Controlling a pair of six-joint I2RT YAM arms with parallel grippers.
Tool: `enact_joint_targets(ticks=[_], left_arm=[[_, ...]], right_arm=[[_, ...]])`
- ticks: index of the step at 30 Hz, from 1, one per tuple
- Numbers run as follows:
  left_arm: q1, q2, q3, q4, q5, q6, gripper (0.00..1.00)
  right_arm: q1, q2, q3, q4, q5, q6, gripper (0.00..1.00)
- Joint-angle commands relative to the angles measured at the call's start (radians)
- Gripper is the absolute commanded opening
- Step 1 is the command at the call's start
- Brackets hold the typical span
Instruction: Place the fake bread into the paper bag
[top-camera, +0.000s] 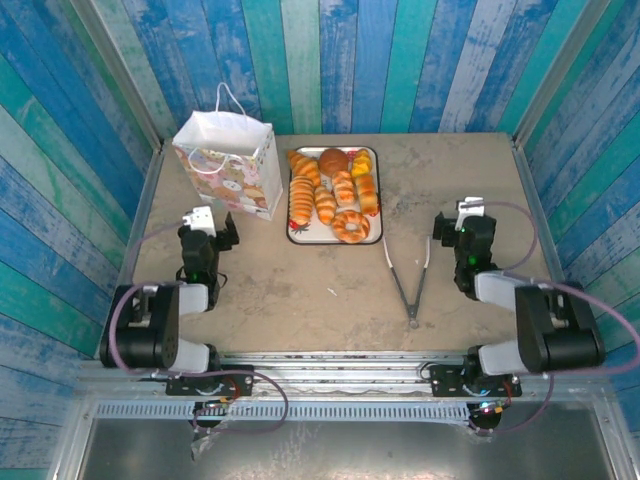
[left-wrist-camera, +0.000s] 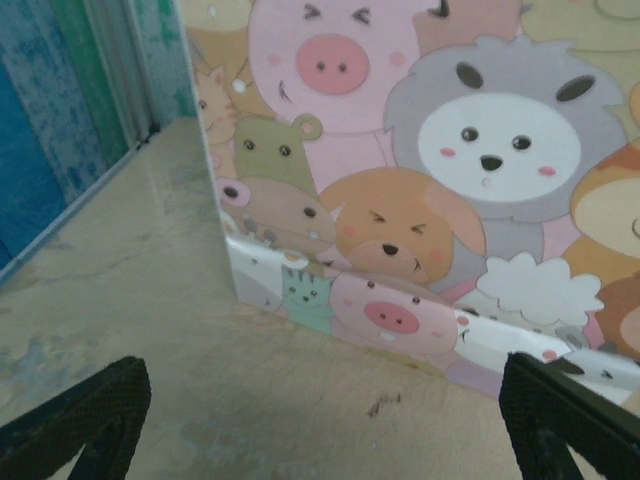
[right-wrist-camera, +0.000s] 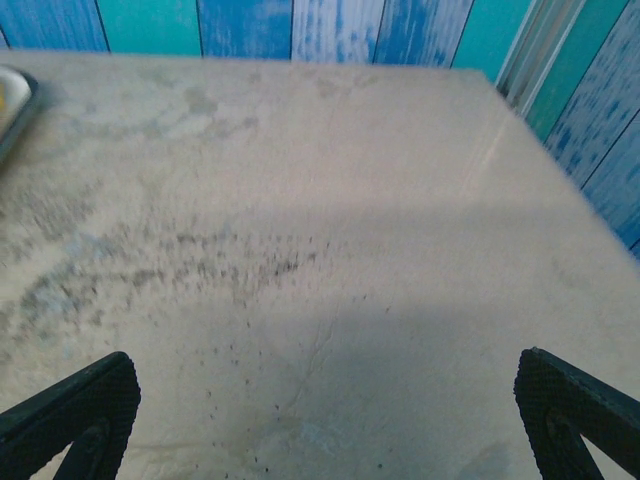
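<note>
The left gripper (top-camera: 207, 228) has its fingers spread wide and holds nothing. It sits just in front of the one paper bag (top-camera: 228, 165), which stands upright at the back left of the table (top-camera: 300, 300), printed with cartoon pigs and other animals. Beside the bag, one tray (top-camera: 296, 236) carries the fake bread (top-camera: 335, 195), about ten pieces. One pair of tongs (top-camera: 408, 280) lies further right. The right gripper (top-camera: 462, 225) is also spread wide and empty.

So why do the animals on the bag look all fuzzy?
Left wrist view: the bag sits close to the camera and its print looks soft, probably out of focus. Right wrist view: shadow covers the near table, with glare at far right. Top view: sharper, evenly lit.
</note>
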Motion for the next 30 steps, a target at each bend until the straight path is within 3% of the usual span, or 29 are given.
enact_joint_targets(ticks=[1, 5, 11, 15, 18, 24, 28, 30], left_arm=[[-0.004, -0.216, 0.099, -0.214, -0.058, -0.066, 0.94], [-0.004, -0.353, 0.241, -0.541, -0.068, -0.264, 0.94], [-0.004, -0.459, 0.387, -0.937, 0.039, -0.43, 0.94], [-0.005, -0.485, 0.464, -1.175, 0.158, -0.513, 0.94], [-0.044, -0.48, 0.528, -1.318, 0.186, -0.561, 0.94], [-0.293, -0.418, 0.726, -1.472, -0.023, -0.698, 0.94], [-0.473, -0.303, 0.902, -1.529, -0.19, -0.9, 0.94], [-0.511, -0.201, 1.053, -1.623, -0.234, -1.0, 0.94]], right_arm=[[-0.003, -0.169, 0.071, -0.183, 0.018, 0.051, 1.0], [-0.003, -0.283, 0.213, -0.533, -0.073, 0.167, 1.0], [-0.003, -0.302, 0.409, -0.973, -0.314, 0.33, 1.0], [-0.002, -0.31, 0.459, -1.163, -0.432, 0.364, 1.0], [-0.002, -0.325, 0.459, -1.224, -0.54, 0.329, 1.0], [0.0, -0.363, 0.455, -1.304, -0.571, 0.311, 1.0], [0.001, -0.38, 0.443, -1.295, -0.559, 0.311, 1.0], [0.002, -0.379, 0.443, -1.295, -0.551, 0.312, 1.0]])
